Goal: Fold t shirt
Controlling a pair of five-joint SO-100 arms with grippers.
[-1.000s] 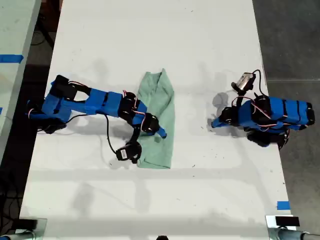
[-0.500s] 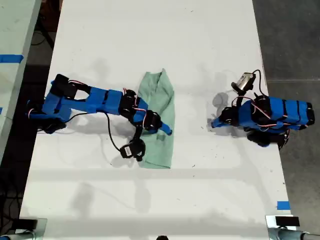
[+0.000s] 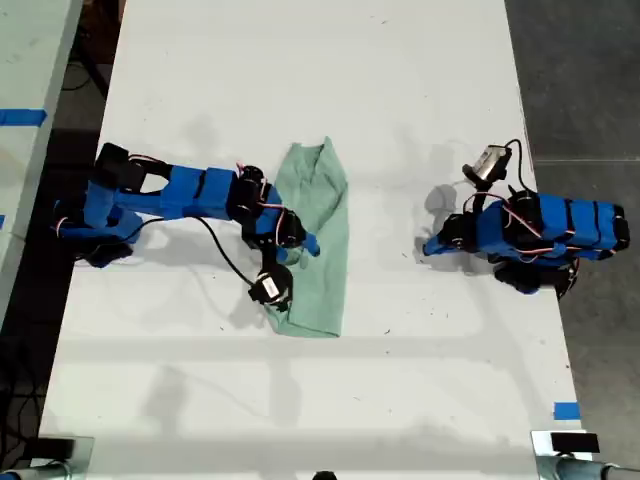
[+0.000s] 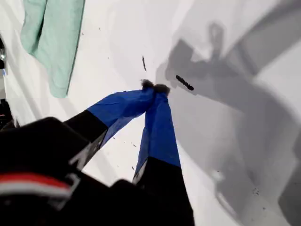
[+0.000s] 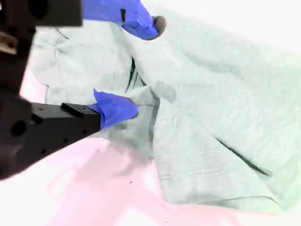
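T shirt [image 3: 317, 238], pale mint green and wrinkled, lies as a long narrow folded strip near the middle of the white table [image 3: 300, 80]; in the exterior view it tapers toward the far end and is wider toward the near edge. In the second wrist view the cloth [image 5: 211, 122] shows stitched hems and overlapping layers.

My second gripper [image 5: 134, 66] hangs right over the shirt with its blue-taped jaws parted, one tip close to a fold, nothing clamped between them that I can make out. In the exterior view it [image 3: 300, 243] sits at the shirt's left edge, its arm reaching in from the view's left.

My first gripper [image 4: 154, 86] is well apart from the shirt, at the exterior view's right [image 3: 430, 246], its blue tips pressed together with nothing between them, close above the bare tabletop.

The table is white with small dark scuffs and soft arm shadows. Dark grey floor [image 3: 575, 80] shows at the exterior view's right, and blue tape [image 3: 565, 410] marks the table's edge there. A second pale surface [image 3: 25, 60] with blue tape stands at the view's left. No readable writing shows.
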